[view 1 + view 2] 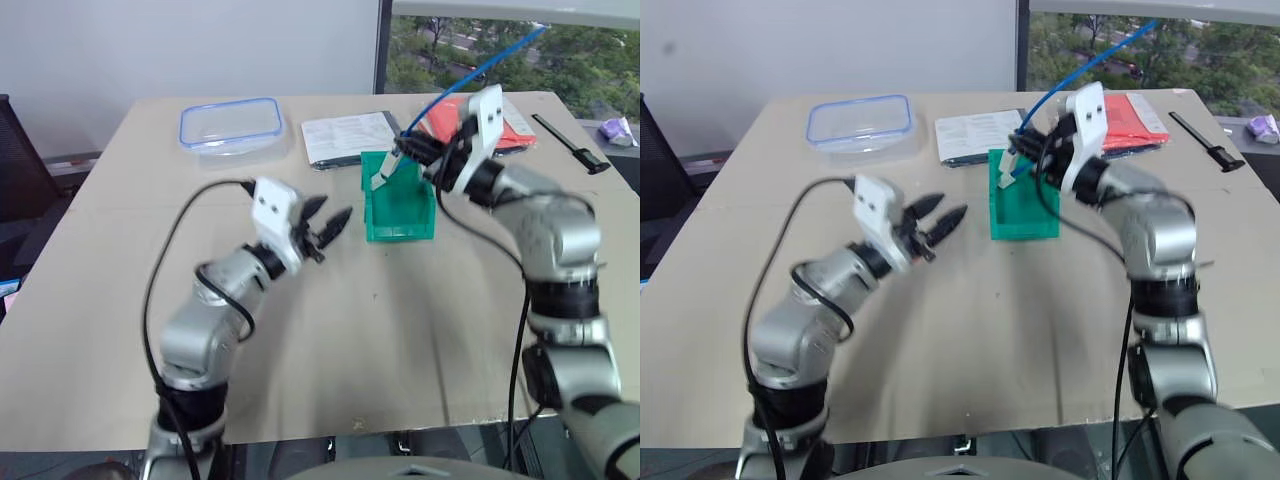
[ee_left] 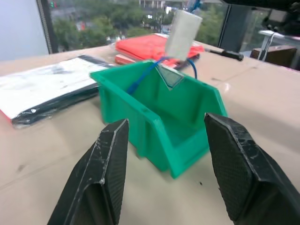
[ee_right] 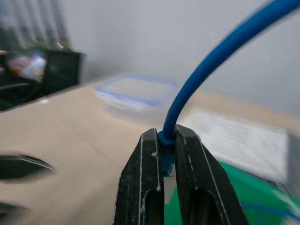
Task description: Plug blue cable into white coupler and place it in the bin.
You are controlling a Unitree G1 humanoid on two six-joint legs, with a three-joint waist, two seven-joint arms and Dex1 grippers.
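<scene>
Over the bin: the right pincer [image 1: 412, 150] hangs above the green bin [image 1: 398, 226], its fingers [image 3: 140, 187] pressed together on the blue cable [image 3: 213, 56].
Blue cable, axis: from the pinch it runs up and away toward the window as one long arc [image 1: 470, 72]; a short length drops below the pinch, down toward the bin.
White coupler: the white coupler [image 2: 182, 35] hangs on the cable's low end, long axis near upright and slightly tilted, just over the bin's high back wall; whether it touches the rim I cannot tell.
Bin, contents: a thin blue strand [image 2: 143, 77] seems to dip into the hollow; the floor otherwise looks bare.
Bin, facing: low cut-away front toward the robot, high back toward the papers.
Left pincer: the left pincer [image 1: 330, 227] is spread with nothing between its fingers [image 2: 101, 178], pointing at the bin from the robot's left, a little apart from it.
Clear box: a blue-rimmed clear food box [image 1: 231, 124] sits on the bench [image 1: 330, 340] at the far left; nothing visible inside.
Behind the bin: printed papers [image 1: 348, 137] and a red folder [image 1: 1132, 122].
Far right: a black caliper [image 1: 570, 143].
</scene>
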